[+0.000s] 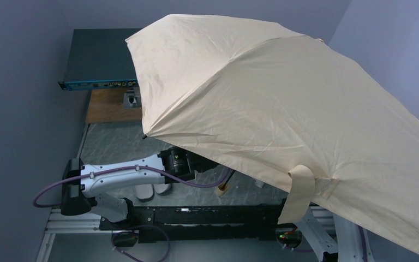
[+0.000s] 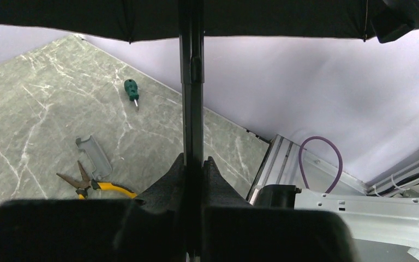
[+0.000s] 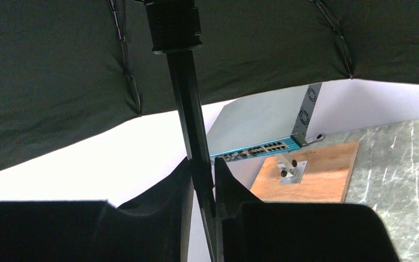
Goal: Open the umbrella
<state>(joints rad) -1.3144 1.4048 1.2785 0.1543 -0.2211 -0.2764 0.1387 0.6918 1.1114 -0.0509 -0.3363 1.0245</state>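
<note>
The umbrella (image 1: 283, 103) is spread open, its cream canopy tilted over the right half of the table, with the beige strap tab (image 1: 300, 191) hanging at the near edge and the tan handle loop (image 1: 223, 188) below it. In the left wrist view my left gripper (image 2: 192, 164) is shut on the black shaft (image 2: 191, 82) under the black underside (image 2: 87, 16). In the right wrist view my right gripper (image 3: 202, 166) is shut on the shaft (image 3: 188, 114) below the black runner (image 3: 172, 24). In the top view the canopy hides both grippers.
A green screwdriver (image 2: 131, 90), yellow-handled pliers (image 2: 87, 183) and a grey case shell (image 2: 94, 154) lie on the marble table (image 2: 33, 109). Two grey shells (image 1: 153, 190) lie by the left arm (image 1: 125, 174). A network switch (image 1: 98, 60) and wooden board (image 1: 112, 106) stand at the back left.
</note>
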